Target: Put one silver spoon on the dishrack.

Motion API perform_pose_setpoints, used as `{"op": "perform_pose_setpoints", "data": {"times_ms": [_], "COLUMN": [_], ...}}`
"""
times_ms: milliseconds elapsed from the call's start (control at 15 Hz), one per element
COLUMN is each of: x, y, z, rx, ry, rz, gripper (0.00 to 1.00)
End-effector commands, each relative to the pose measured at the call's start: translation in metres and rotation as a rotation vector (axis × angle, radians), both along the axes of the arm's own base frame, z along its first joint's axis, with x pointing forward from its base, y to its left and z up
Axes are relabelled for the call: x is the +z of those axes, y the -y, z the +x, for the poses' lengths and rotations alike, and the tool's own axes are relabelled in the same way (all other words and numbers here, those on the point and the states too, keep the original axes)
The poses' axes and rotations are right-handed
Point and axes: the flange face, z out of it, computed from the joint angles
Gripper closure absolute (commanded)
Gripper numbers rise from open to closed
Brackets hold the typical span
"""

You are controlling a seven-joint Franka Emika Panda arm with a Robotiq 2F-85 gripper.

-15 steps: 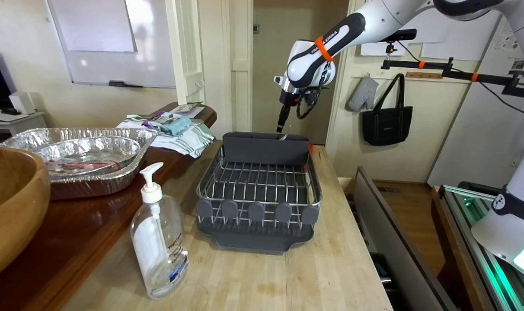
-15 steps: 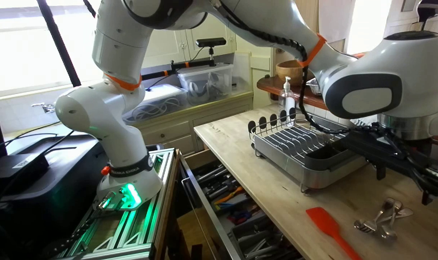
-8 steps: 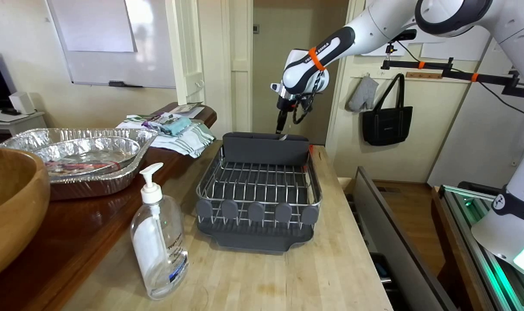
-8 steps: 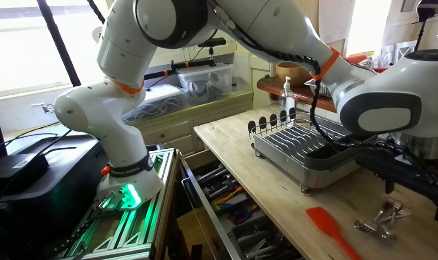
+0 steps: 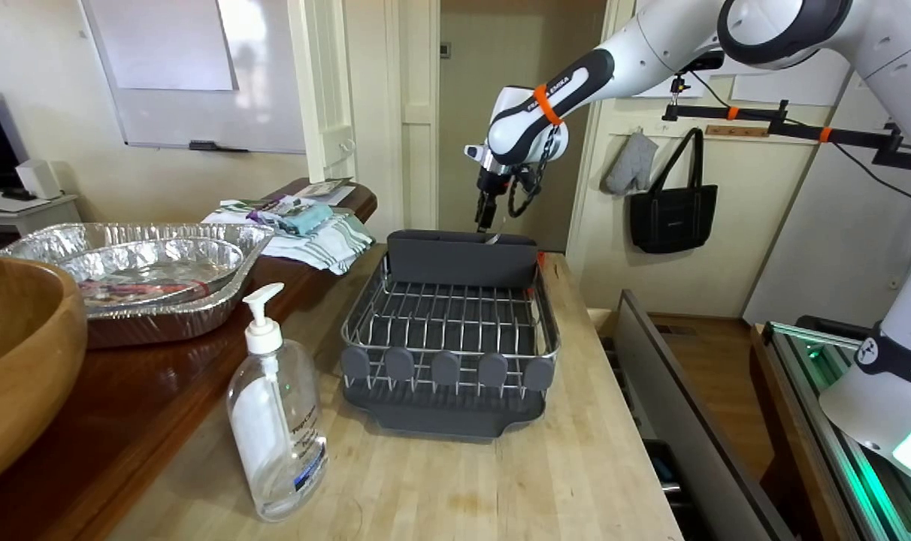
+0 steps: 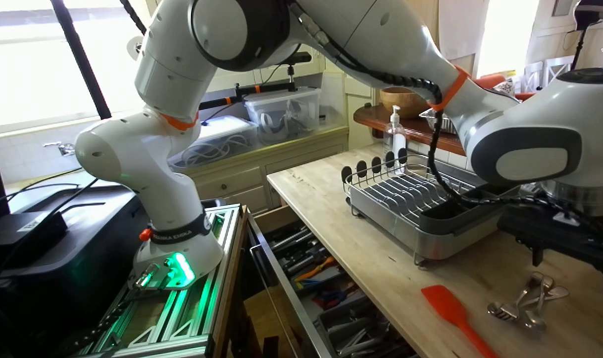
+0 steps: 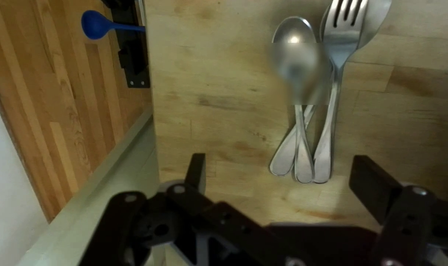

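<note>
A silver spoon (image 7: 296,55) lies bowl-up on the wooden counter in the wrist view, part of it blurred. Its handle crosses another piece of cutlery, and a fork (image 7: 342,37) lies beside it over a further rounded bowl. The same pile (image 6: 535,311) shows in an exterior view. My gripper (image 7: 281,168) is open and empty above the counter, with the handle ends between and just ahead of its fingertips; it also shows in both exterior views (image 6: 574,272) (image 5: 485,218). The dishrack (image 6: 391,219) stands beside the pile. A small silvery item (image 5: 493,238) pokes from its dark holder (image 5: 463,259).
A red spatula (image 6: 453,308) lies between pile and counter edge. An open drawer (image 5: 696,413) of utensils runs along that edge. A soap bottle (image 5: 279,428), wooden bowl (image 5: 27,361) and foil trays (image 5: 155,263) stand past the rack.
The arm and open gripper have moved a little away from the rack and lower, with a slight turn at the end. The cutlery and rack have not moved.
</note>
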Motion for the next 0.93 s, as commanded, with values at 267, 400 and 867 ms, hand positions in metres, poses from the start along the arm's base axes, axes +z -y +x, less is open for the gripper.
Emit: {"op": "perform_pose_setpoints", "data": {"times_ms": [267,400,867], "x": [-0.015,-0.025,-0.056], "y": [0.002,0.006,0.013], "z": [0.001,-0.001,-0.007], "rx": [0.211,0.227,0.196], "ry": [-0.010,-0.023,0.001], "rz": [-0.006,-0.006,0.026], "gripper": [0.00,0.00,0.00]}}
